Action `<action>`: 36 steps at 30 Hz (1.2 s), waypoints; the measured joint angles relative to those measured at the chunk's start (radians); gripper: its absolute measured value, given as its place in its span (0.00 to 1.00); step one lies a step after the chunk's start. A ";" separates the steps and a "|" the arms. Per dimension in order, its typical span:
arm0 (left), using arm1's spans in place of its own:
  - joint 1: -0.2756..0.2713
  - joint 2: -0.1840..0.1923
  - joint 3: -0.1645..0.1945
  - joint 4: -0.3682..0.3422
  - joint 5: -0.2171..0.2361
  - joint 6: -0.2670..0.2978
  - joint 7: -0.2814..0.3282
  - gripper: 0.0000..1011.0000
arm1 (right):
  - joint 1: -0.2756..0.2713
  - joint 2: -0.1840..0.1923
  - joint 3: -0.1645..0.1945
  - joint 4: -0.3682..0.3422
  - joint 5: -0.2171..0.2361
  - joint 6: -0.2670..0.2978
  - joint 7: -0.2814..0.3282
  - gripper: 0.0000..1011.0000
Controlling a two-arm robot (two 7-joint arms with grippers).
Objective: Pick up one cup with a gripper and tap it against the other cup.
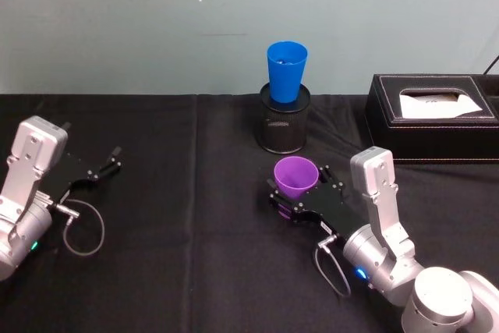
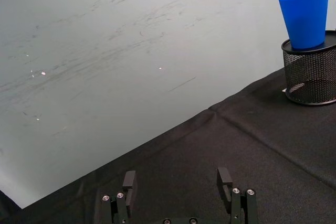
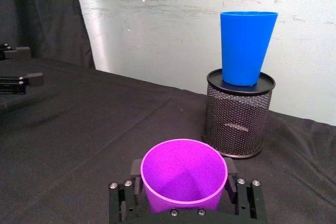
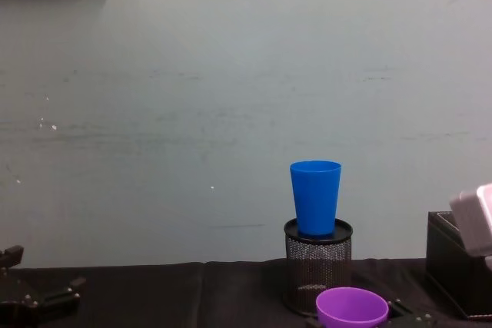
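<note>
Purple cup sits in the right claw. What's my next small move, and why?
Probably close the right claw, then lift it straight up. It looks still open around the purple cup, low near the table, while the blue cup stands raised on the mesh holder behind it, so they aren't level for a tap yet. The left claw lies open, far left.

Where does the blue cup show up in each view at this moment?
Head view: blue cup at upper centre, standing on the black mesh pen holder.
Left wrist view: far off by the wall, on the holder.
Right wrist view: straight ahead, beyond the purple cup.
Chest view: just right of centre.
Shared landmark: the mesh pen holder beneath it.
</note>
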 joint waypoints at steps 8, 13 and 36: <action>0.000 0.000 0.000 0.000 0.000 0.000 0.000 0.99 | -0.005 -0.013 0.019 -0.005 -0.004 0.001 0.009 0.77; 0.000 0.000 0.000 0.000 0.000 0.000 0.000 0.99 | -0.022 -0.002 0.037 -0.070 -0.021 0.015 0.008 0.74; 0.000 0.000 0.000 0.000 0.000 0.000 0.000 0.99 | -0.068 0.028 0.116 -0.323 -0.007 0.184 -0.001 0.72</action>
